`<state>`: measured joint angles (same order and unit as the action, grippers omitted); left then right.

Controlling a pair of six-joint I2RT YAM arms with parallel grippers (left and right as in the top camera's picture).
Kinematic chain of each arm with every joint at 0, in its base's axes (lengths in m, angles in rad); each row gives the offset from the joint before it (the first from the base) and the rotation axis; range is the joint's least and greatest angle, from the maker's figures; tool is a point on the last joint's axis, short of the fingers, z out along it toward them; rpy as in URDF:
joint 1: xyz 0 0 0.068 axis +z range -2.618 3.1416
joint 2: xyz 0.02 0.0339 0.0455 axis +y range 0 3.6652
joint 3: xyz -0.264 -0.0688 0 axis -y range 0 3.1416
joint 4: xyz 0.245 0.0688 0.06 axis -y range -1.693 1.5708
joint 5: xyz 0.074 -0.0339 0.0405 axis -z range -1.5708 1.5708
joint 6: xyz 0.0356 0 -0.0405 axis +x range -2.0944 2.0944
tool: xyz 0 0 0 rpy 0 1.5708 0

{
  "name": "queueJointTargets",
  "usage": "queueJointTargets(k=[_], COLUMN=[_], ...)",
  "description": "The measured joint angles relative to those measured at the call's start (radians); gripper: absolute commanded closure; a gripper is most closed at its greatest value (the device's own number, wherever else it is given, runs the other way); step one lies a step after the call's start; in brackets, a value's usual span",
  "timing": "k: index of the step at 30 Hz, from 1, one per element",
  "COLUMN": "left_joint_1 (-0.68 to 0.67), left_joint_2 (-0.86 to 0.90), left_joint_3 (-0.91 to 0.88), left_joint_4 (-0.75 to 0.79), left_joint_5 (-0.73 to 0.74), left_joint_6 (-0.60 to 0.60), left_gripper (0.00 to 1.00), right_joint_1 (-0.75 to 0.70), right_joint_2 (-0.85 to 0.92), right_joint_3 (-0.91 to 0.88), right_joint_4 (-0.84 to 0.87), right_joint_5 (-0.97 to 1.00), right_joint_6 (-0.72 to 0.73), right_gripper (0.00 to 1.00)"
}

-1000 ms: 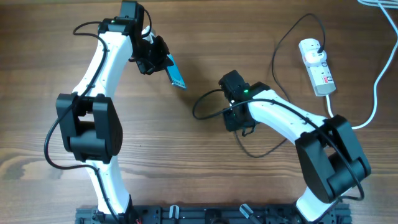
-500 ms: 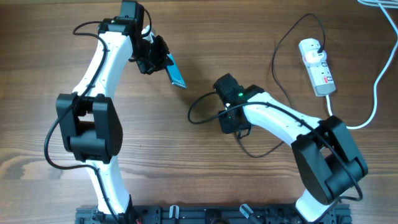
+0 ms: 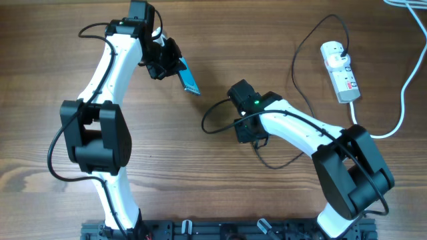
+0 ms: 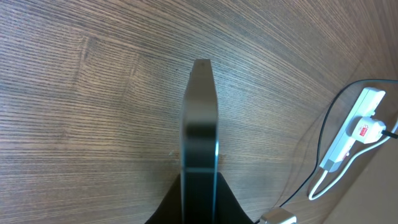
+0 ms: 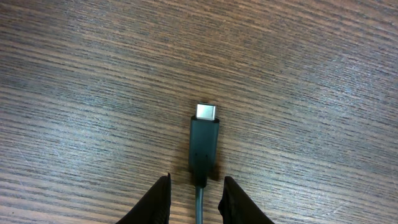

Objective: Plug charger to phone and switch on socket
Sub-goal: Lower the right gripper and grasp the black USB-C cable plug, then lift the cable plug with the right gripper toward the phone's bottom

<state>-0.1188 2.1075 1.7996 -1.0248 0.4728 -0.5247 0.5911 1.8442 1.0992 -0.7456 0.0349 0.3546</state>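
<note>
right gripper (image 5: 198, 186) slid left, narrowing round the charger (image 5: 204, 140) tip, grip uncertain; left gripper (image 4: 199, 196) keeps the phone (image 4: 200, 118) clamped, so plugging looks next.

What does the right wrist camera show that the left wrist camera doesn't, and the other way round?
Only the right wrist view shows the charger's connector tip with its silver end, lying on the table between the right jaws, which stand apart on either side of it. Only the left wrist view shows the phone, seen edge-on and clamped in the left jaws, and the white socket off near the right edge. Both show the wooden table and some of the charger's thin black cable.
</note>
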Motion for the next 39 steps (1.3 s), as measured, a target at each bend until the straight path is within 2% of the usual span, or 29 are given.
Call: queueJointTargets(k=[14,18,29,36,39], left_joint_1=[0.0,0.0,0.0,0.0,0.0], left_joint_2=[0.0,0.0,0.0,0.0,0.0], left_joint_3=[0.0,0.0,0.0,0.0,0.0], left_joint_4=[0.007,0.008,0.008,0.008,0.008], left_joint_5=[0.003,0.003,0.003,0.003,0.003], left_joint_6=[0.0,0.0,0.0,0.0,0.0], left_gripper=[0.96,0.96,0.96,0.96,0.96], right_joint_1=[0.0,0.0,0.0,0.0,0.0], right_joint_2=[-0.002,-0.002,-0.002,-0.002,-0.002], right_joint_3=[-0.034,-0.034,-0.034,-0.034,-0.034], right_joint_4=[0.046,0.049,0.052,0.052,0.052], right_joint_5=[0.003,0.005,0.007,0.007,0.007], right_joint_6=[-0.001,-0.003,-0.008,-0.008,-0.008], right_gripper=[0.72,0.8,0.81,0.89,0.9])
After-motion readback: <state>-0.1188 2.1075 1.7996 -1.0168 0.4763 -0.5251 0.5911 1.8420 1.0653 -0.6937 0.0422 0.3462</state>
